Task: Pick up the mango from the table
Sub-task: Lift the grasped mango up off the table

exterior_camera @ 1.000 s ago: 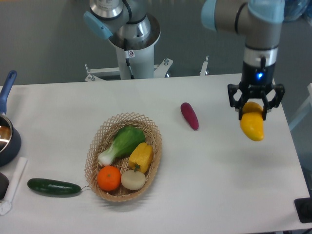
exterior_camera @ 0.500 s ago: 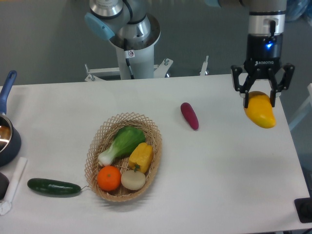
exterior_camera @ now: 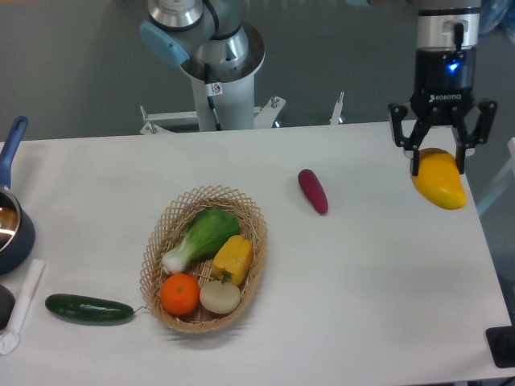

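Note:
The mango [exterior_camera: 439, 180] is a smooth yellow-orange oval fruit. It hangs in the air at the far right, above the right edge of the white table [exterior_camera: 362, 273]. My gripper [exterior_camera: 438, 163] is shut on the mango's top end, its black fingers on either side of it. The mango's lower end points down and to the right, clear of the tabletop.
A purple vegetable [exterior_camera: 312, 190] lies left of the gripper. A wicker basket [exterior_camera: 160, 238] holds a green leafy vegetable, a yellow pepper [exterior_camera: 232, 256], an orange [exterior_camera: 179, 293] and a pale round item. A cucumber [exterior_camera: 88, 308] lies front left. A blue pot [exterior_camera: 11, 225] sits at the left edge.
The gripper has risen and moved right with the mango held in it, from low over the table to higher near the right edge.

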Controlling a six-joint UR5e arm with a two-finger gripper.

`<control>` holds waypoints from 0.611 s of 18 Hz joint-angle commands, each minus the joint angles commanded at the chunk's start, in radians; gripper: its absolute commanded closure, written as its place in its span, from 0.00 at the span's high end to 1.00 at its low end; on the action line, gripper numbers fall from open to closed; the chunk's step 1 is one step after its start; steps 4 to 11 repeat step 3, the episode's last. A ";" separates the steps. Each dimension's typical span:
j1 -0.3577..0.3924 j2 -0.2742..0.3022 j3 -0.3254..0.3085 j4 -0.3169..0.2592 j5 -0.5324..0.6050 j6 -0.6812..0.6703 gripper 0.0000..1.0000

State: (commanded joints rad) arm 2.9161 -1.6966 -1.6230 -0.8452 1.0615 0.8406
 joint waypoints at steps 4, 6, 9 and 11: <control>0.000 0.000 0.000 0.000 0.000 0.002 0.38; 0.000 0.000 0.000 0.000 0.000 0.002 0.38; 0.000 0.000 0.000 0.000 0.000 0.002 0.38; 0.000 0.000 0.000 0.000 0.000 0.002 0.38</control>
